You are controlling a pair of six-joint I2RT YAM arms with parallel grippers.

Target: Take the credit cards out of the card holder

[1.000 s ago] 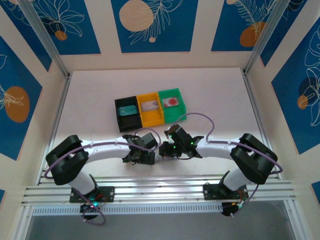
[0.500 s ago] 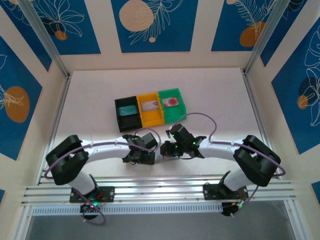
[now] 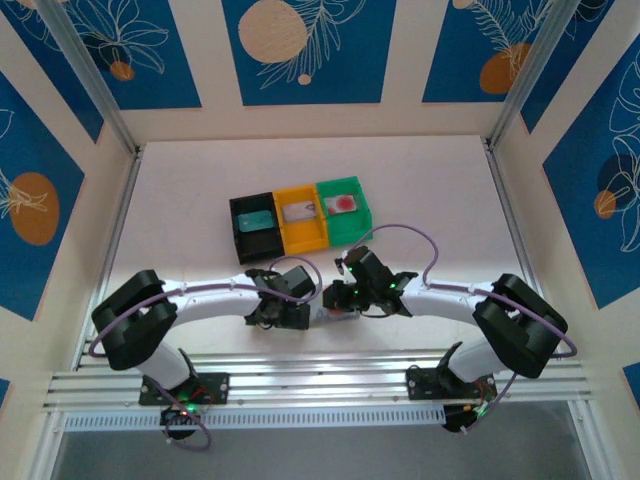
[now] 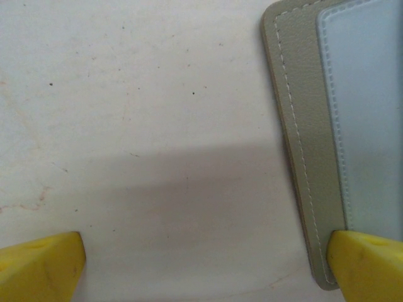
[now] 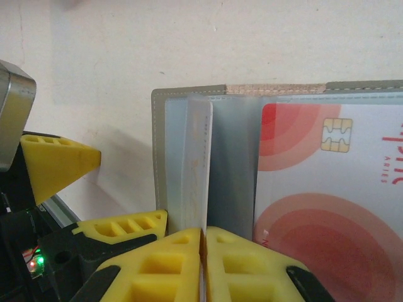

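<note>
Top view: the left gripper (image 3: 290,315) and right gripper (image 3: 336,299) meet near the table's (image 3: 440,200) 6 o'clock edge, with the bins (image 3: 300,220) at 12 and open tabletop on either side.

Left wrist: the fingers are spread wide. The card holder (image 4: 302,157) lies at 3 o'clock, and the table is bare toward 9.

Right wrist: the fingers are pinched on a pale leaf (image 5: 200,163), which could be a card or a pocket. A red-circled card (image 5: 327,189) sits at 3.

Three bins (image 3: 305,233), one card (image 3: 343,203) each, one card holder (image 4: 302,126) showing another, two arms (image 3: 215,291)
</note>
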